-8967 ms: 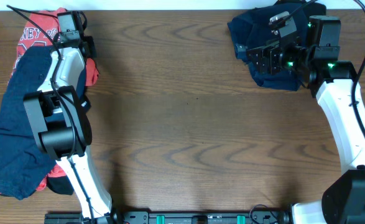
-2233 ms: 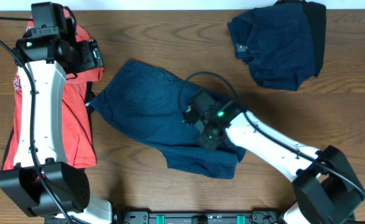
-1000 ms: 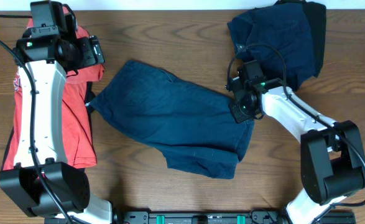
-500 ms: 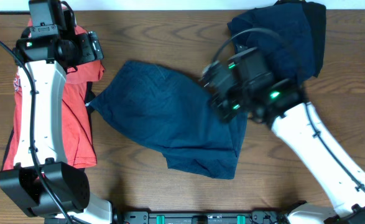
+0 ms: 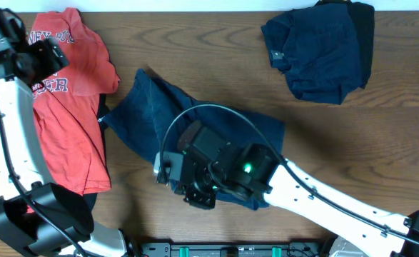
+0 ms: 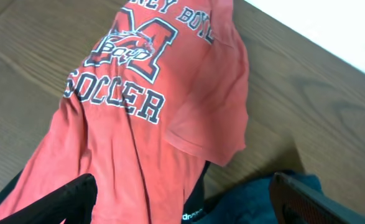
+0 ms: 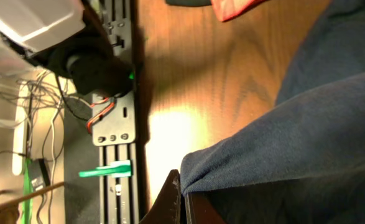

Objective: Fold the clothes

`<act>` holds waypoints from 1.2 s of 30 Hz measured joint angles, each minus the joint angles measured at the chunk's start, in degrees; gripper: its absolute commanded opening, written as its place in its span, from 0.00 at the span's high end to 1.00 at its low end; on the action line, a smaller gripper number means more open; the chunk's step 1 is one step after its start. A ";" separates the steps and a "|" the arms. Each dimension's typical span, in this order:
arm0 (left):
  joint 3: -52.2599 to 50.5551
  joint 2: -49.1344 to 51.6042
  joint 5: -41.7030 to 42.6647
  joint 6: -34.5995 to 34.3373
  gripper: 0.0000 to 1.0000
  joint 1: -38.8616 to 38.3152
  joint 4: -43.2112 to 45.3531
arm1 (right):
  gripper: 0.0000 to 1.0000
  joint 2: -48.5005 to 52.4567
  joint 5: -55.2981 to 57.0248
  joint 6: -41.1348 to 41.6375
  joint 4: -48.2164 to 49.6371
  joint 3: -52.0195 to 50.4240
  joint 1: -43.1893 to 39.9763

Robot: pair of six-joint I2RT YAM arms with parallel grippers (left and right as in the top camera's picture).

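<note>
The right hand (image 7: 181,200) is pinching the navy shorts (image 7: 294,143). The left hand (image 6: 182,202) is hovering wide over a red T-shirt (image 6: 138,143).

The left arm (image 5: 13,135) is pictured reaching up the robot's far left side, with the left gripper (image 6: 182,183) spread wide and angled downward. The right arm (image 5: 323,203) is extended low across the front toward centre, and the right gripper (image 7: 181,202) is pinched closed on the shorts (image 7: 294,143).

Open tabletop (image 5: 209,50) between red shirt (image 5: 70,114), navy shorts (image 5: 145,107) and far navy pile (image 5: 323,50)
</note>
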 measured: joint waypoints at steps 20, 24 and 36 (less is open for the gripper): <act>0.02 18.29 11.67 5.81 0.11 -16.13 11.21 | 0.99 0.00 3.52 0.66 -2.51 0.00 -0.81; 0.02 22.16 11.65 5.92 0.06 -17.16 11.78 | 0.99 0.00 3.65 1.36 -2.49 0.00 -1.46; 0.02 23.39 15.89 6.10 0.03 -19.63 9.51 | 0.99 0.00 5.20 2.64 -2.47 0.00 -3.37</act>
